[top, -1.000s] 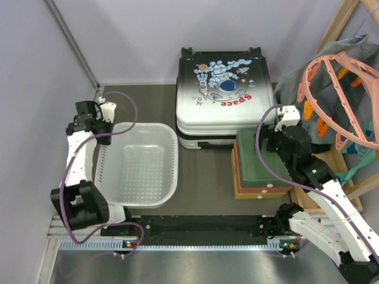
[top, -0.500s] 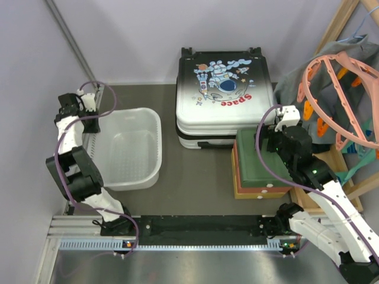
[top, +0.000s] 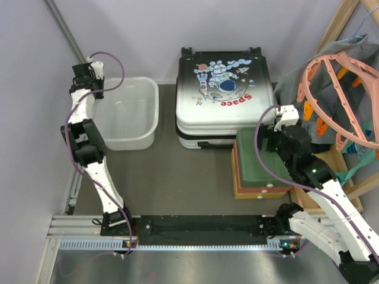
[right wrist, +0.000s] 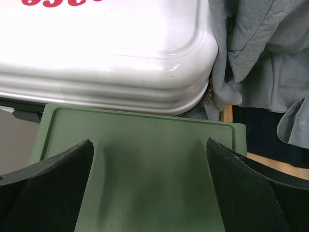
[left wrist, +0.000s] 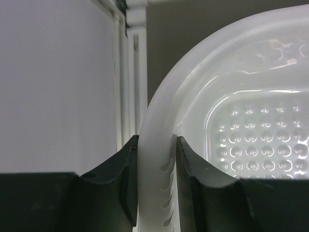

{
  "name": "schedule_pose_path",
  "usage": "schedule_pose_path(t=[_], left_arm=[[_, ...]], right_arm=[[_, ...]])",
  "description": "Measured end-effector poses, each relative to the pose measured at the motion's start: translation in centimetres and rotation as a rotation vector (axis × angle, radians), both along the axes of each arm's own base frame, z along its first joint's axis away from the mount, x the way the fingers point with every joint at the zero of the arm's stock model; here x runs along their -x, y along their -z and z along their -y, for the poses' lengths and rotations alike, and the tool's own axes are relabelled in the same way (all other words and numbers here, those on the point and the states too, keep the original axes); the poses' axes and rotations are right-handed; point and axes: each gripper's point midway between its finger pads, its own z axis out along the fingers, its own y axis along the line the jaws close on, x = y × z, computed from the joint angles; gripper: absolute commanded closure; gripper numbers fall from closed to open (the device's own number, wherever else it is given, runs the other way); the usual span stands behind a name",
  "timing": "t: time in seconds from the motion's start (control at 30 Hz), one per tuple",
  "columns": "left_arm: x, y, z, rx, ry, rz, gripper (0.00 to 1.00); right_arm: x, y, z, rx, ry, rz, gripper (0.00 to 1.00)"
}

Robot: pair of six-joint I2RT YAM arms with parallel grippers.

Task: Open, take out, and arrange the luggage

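Far centre of counter (top: 195, 177): luggage (top: 225, 97) lies flat, print up, shell shut, its near right corner just beside box stack (top: 256, 165). Left end effector (left wrist: 157, 145) is pinched tight on basket (top: 155, 115) rim, far left corner. Right end effector (right wrist: 148, 145) gapes wide over that stack, holding nothing. Judged: opening not begun; unpacking and arranging all remain.

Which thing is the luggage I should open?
At the far edge of the table, a hard-shell suitcase lies flat, right of the white perforated basket and behind the green-topped boxes. Only it carries an astronaut cartoon and red "Space".
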Motion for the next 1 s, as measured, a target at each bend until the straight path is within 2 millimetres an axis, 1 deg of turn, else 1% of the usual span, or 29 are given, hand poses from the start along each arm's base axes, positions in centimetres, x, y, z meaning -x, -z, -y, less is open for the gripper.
schedule_pose_path(t=[0.1, 0.13, 0.23, 0.3, 0.33, 0.37, 0.4, 0.47, 0.5, 0.6, 0.63, 0.73, 0.83, 0.9, 1.0], left_arm=[[-3.5, -1.1, -0.3, -0.045, -0.01, 0.057, 1.0], [-4.3, -1.5, -0.6, -0.062, -0.02, 0.077, 1.0], [-6.1, -2.3, -1.7, -0.115, -0.063, 0.127, 1.0], [-6.7, -2.6, -2.3, -0.143, -0.08, 0.151, 0.98], [-7.3, -3.0, -2.8, -0.162, -0.092, 0.17, 0.94], [-7.7, -3.1, -3.1, -0.176, -0.099, 0.184, 0.79], [-8.0, -3.3, -3.4, -0.19, -0.108, 0.199, 0.71], [-8.2, -3.4, -3.8, -0.208, -0.122, 0.21, 0.54], [-8.2, -3.4, -4.0, -0.215, -0.126, 0.211, 0.42], [-8.2, -3.3, -4.7, -0.266, -0.145, 0.214, 0.3], [-8.1, -2.9, -4.8, -0.269, -0.152, 0.209, 0.28], [-7.7, -1.8, -4.7, -0.26, -0.155, 0.185, 0.23], [-6.7, -0.9, -3.8, -0.221, -0.136, 0.145, 0.23], [-5.7, -1.0, -2.9, -0.187, -0.114, 0.12, 0.24], [-4.1, -2.3, -0.9, -0.112, -0.071, 0.106, 0.27]], right_arm=[[-0.1, -0.1, 0.0, 0.01, 0.001, -0.006, 0.01], [-0.2, -0.3, 0.0, 0.01, 0.002, -0.004, 0.01], [-0.3, -0.9, 0.0, 0.01, 0.005, 0.001, 0.01], [-0.2, -1.3, 0.2, 0.011, 0.013, 0.0, 0.01], [-0.2, -1.4, 0.4, 0.015, 0.025, -0.008, 0.01], [-0.1, -1.5, 0.6, 0.017, 0.037, -0.021, 0.01], [-0.1, -1.5, 0.8, 0.021, 0.052, -0.039, 0.01], [-0.2, -1.7, 1.2, 0.029, 0.091, -0.072, 0.01], [-0.2, -1.8, 1.4, 0.03, 0.111, -0.089, 0.01], [-0.2, -1.1, 2.1, 0.04, 0.164, -0.135, 0.01], [-0.1, -0.7, 2.6, 0.036, 0.186, -0.157, 0.01], [0.2, 0.6, 4.7, 0.009, 0.277, -0.218, 0.01], [0.5, 1.2, 6.6, -0.039, 0.355, -0.256, 0.01], [0.4, 1.4, 7.3, -0.07, 0.375, -0.266, 0.01], [0.1, 1.7, 6.9, -0.119, 0.352, -0.287, 0.01]])
